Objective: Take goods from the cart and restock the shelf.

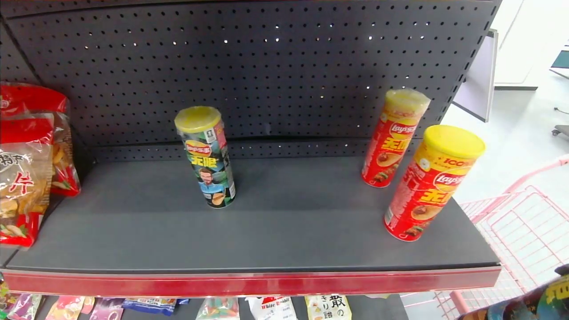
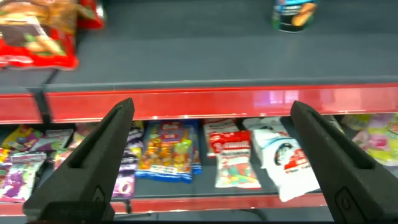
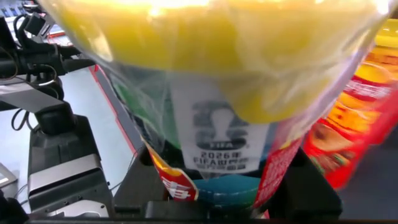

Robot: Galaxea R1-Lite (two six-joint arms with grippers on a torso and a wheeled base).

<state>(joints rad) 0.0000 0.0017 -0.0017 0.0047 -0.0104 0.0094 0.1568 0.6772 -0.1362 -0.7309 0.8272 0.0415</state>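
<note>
Chip can point(image 3: 211, 118) was clamped in the right gripper's point(image 3: 227, 186) jaws, low beside the cart point(image 1: 524, 231), not yet on the shelf point(image 1: 284, 231). Green can point(image 1: 206, 156), rear red can point(image 1: 393, 138) and front red can point(image 1: 433, 182) stood shelved, with much room left. Left gripper point(image 2: 211, 155) jaws were wide and empty, facing the shelf edge.

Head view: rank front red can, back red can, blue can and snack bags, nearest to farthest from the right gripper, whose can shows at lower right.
From the right gripper and its held can:
1. Front red can, front right of the shelf.
2. Back red can, right side, by the back panel.
3. Blue can, left of middle.
4. Snack bags, far left.
</note>
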